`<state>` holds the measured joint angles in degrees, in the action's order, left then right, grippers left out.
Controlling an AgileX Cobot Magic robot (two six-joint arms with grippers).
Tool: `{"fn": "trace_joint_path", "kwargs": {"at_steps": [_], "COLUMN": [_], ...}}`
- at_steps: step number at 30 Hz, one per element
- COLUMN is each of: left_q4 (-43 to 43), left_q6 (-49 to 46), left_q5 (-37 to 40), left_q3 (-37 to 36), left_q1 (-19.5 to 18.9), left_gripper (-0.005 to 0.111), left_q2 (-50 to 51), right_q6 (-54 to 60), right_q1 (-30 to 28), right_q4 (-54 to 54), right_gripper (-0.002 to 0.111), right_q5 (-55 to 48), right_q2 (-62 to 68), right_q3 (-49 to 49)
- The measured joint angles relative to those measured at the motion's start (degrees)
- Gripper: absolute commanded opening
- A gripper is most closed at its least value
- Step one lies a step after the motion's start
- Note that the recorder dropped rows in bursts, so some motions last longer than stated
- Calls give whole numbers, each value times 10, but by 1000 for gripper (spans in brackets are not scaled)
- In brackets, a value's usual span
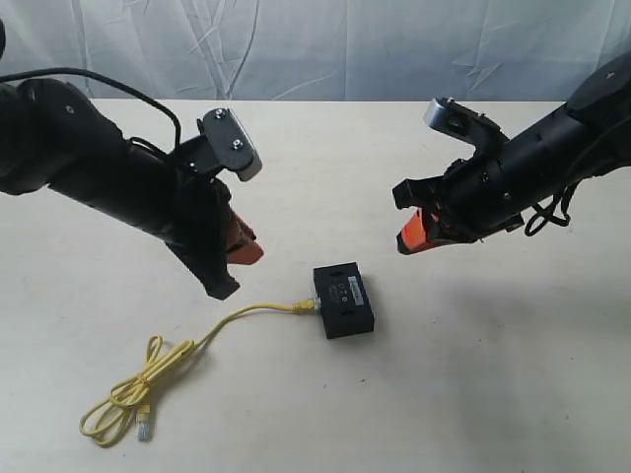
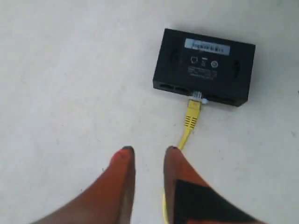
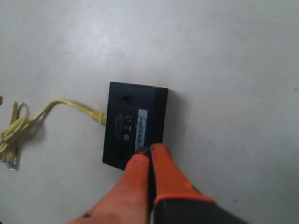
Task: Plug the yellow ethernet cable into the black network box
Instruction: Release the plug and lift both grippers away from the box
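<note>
The black network box [image 1: 345, 299] lies flat on the pale table, its pale label facing up. The yellow ethernet cable [image 1: 251, 312] has one plug seated in the box's left side port; in the left wrist view the cable [image 2: 192, 115] meets the box [image 2: 205, 65] at a port. The cable's other end lies in a loose bundle [image 1: 133, 394] at the front left. My left gripper [image 1: 245, 246] hangs open above the table, left of the box, holding nothing. My right gripper [image 1: 412, 235] is shut and empty, raised to the right of the box [image 3: 133, 123].
A white cloth backdrop [image 1: 315, 44] hangs behind the table. The loose clear plug [image 1: 145, 430] of the cable rests near the front left edge.
</note>
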<state>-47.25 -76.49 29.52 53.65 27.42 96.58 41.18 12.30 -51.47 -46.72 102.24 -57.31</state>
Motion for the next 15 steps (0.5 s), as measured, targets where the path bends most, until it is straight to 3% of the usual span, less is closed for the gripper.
{"fn": "trace_joint_path", "kwargs": {"at_steps": [2,9,15], "left_q4": [18,148,347], "left_q6": [38,179,426], "left_q5": [0,1,7], "left_q3": [0,0,0], "left_q1": [0,0,0], "left_gripper": [0,0,0], "left_q2": [-16,-69,-131], "right_q6": [0,-41,-111], "right_q1": [0,0,0], "right_q4": [5,71,157], "right_gripper": [-1,-1,-1], "right_q5": [-11,-26,-27], "right_q2": [-9,-62,-139], "right_q3": [0,0,0]}}
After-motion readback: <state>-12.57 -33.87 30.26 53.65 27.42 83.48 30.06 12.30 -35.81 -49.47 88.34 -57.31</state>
